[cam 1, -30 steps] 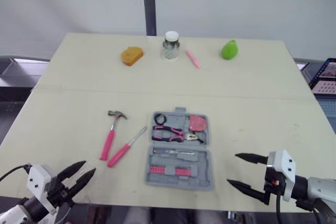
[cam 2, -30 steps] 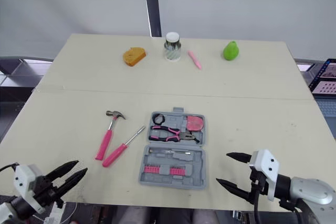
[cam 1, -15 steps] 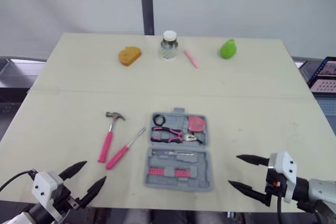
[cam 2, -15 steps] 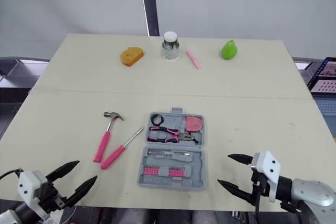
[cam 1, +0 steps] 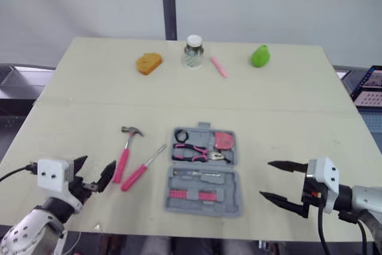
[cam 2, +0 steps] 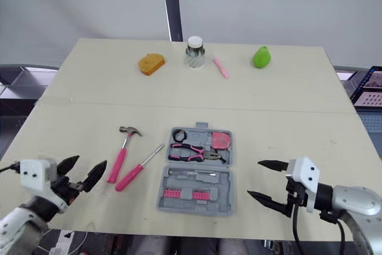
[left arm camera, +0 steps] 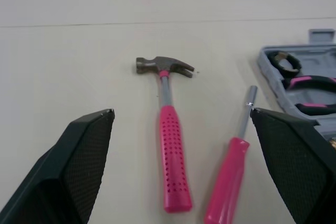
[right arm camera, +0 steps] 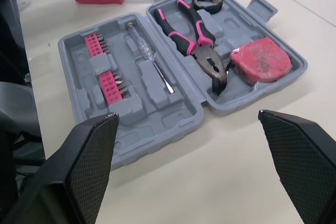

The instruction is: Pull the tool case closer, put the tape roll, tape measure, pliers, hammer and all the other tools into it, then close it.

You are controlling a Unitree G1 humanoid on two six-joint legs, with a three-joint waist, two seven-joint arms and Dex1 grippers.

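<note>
The grey tool case (cam 1: 234,178) lies open in the middle of the near table. In it sit a black tape roll (cam 1: 182,135), pink-handled pliers (cam 1: 194,152), a pink tape measure (cam 1: 224,141) and a row of pink bits (right arm camera: 107,80). To its left on the table lie a pink-handled hammer (cam 1: 125,153) and a pink screwdriver (cam 1: 142,168). My left gripper (cam 1: 95,171) is open, just to the left of the hammer's handle and holding nothing. The right gripper (cam 1: 267,179) is open to the right of the case, apart from it.
Along the far edge stand an orange sponge (cam 1: 149,63), a small jar (cam 1: 194,52), a pink marker (cam 1: 219,67) and a green pear-shaped object (cam 1: 259,56). A screen (cam 1: 371,85) shows past the table's right edge. Bare tabletop surrounds the case.
My left gripper has opened wider and moved forward over the table toward the hammer and screwdriver handles. The right gripper has hardly moved.
</note>
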